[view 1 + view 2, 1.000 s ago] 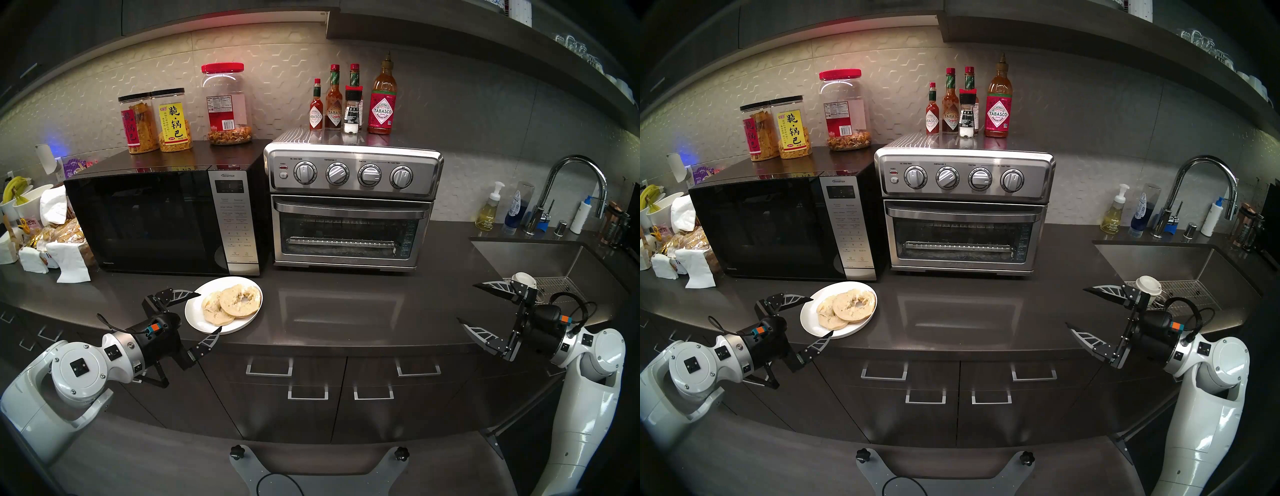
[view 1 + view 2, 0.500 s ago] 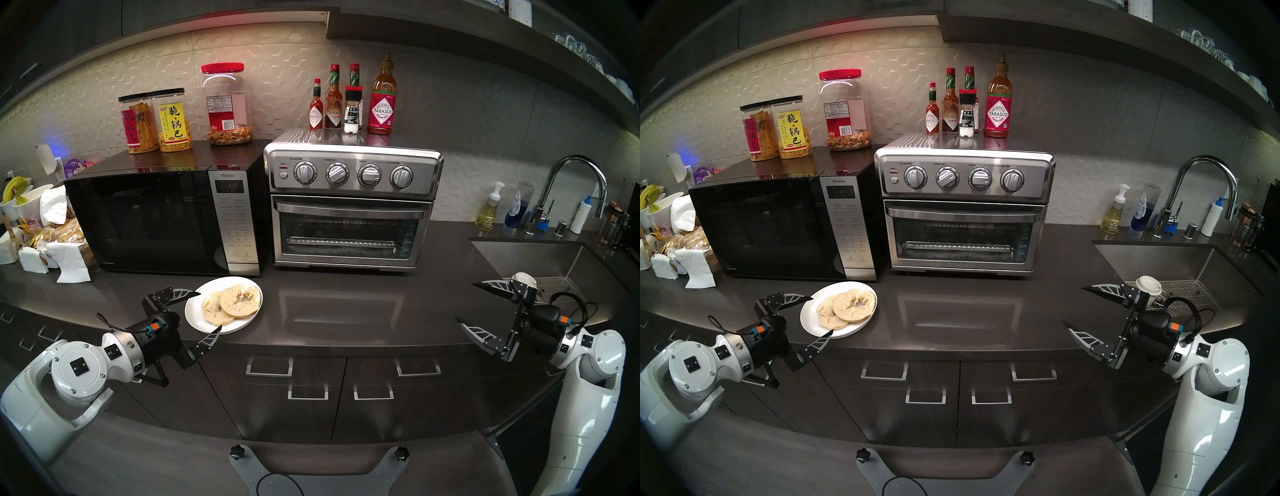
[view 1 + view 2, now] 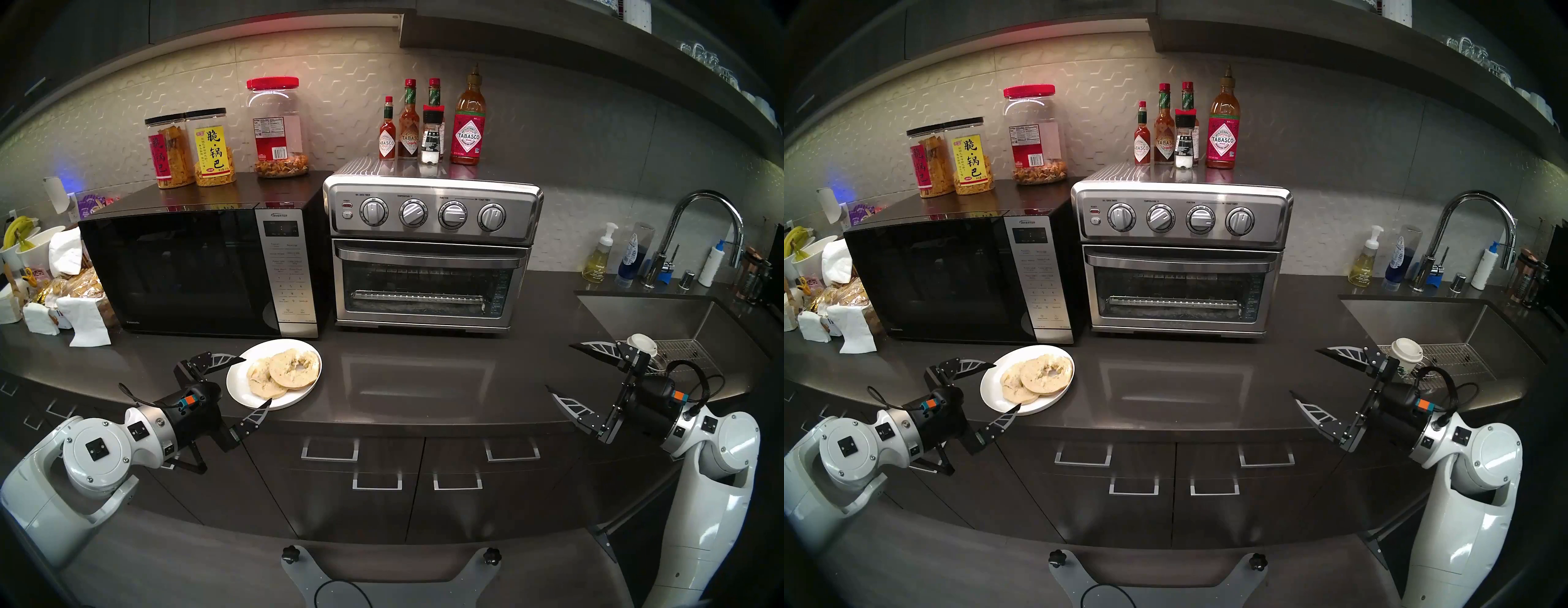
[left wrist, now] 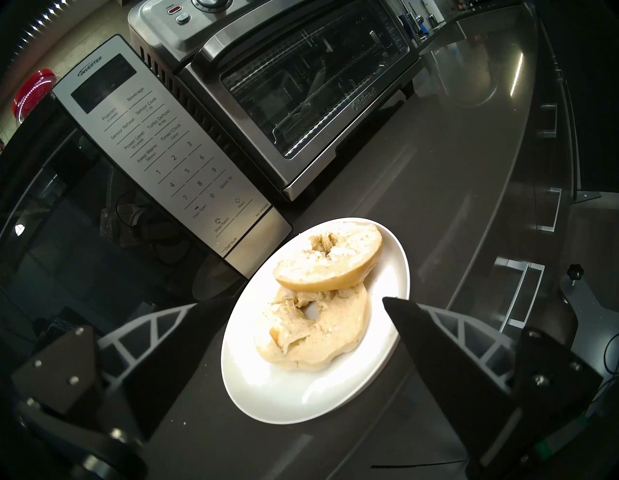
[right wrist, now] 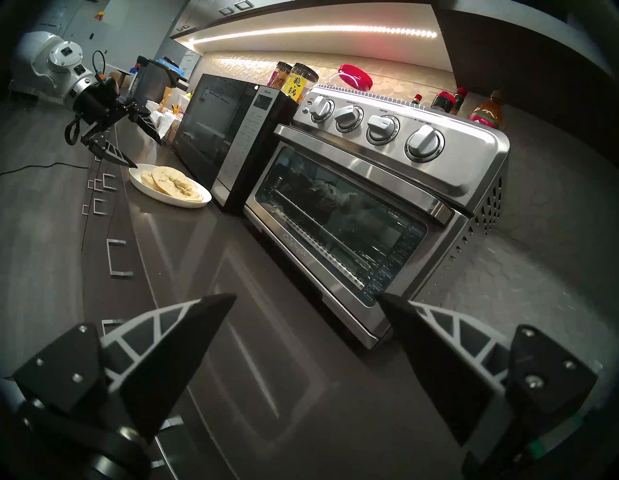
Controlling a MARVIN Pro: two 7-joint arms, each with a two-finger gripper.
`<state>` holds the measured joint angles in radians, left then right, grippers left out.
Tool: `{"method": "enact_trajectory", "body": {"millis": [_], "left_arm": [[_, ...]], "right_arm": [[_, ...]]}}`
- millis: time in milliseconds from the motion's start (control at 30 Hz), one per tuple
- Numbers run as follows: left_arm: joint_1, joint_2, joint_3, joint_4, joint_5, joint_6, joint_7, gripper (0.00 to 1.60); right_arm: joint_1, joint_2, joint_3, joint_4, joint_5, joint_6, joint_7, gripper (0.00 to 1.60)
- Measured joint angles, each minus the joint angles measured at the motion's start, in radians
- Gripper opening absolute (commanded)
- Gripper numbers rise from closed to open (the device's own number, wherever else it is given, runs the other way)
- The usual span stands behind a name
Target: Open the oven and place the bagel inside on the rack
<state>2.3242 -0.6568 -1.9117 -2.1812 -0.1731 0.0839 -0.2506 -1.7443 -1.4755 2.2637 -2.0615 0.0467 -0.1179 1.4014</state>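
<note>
So far nothing done: oven [image 3: 430, 254] door shut, both bagel [image 3: 283, 372] halves on plate [image 3: 237, 384] between spread left gripper [image 3: 258, 381] fingers, right gripper [image 3: 559, 367] fingers apart, empty, short of the oven

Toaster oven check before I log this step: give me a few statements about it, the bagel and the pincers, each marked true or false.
1. The oven door is shut. True.
2. The bagel halves lie on the rack. False: they lie overlapping on the white plate on the counter.
3. The left pincer is open, a finger on either side of the plate. True.
4. The right pincer grips the oven handle. False: it is open and empty, well short of the oven.
5. Sauce bottles stand on top of the oven. True.
</note>
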Motion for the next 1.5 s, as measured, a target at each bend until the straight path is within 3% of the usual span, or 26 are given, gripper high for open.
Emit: {"method": "enact_trajectory", "body": {"millis": [367, 667, 900, 1167, 1500], "left_arm": [[-0.004, 0.0, 0.003, 0.002, 0.0, 0.0, 0.0, 1.6], [-0.007, -0.001, 0.003, 0.004, 0.0, 0.0, 0.0, 1.6], [-0.007, -0.001, 0.003, 0.004, 0.001, 0.0, 0.0, 1.6], [-0.007, -0.001, 0.002, 0.003, 0.002, 0.0, 0.0, 1.6], [-0.006, -0.002, 0.001, 0.003, 0.003, 0.0, -0.001, 1.6]], "right_arm": [[0.02, -0.091, -0.155, -0.123, -0.039, 0.002, 0.03, 1.6], [0.059, -0.118, -0.31, -0.149, -0.178, 0.049, -0.044, 1.6], [0.117, -0.127, -0.408, -0.104, -0.338, 0.16, -0.16, 1.6], [0.169, -0.138, -0.387, -0.046, -0.422, 0.23, -0.266, 1.6], [0.168, -0.144, -0.272, -0.088, -0.35, 0.19, -0.273, 1.6]]}}
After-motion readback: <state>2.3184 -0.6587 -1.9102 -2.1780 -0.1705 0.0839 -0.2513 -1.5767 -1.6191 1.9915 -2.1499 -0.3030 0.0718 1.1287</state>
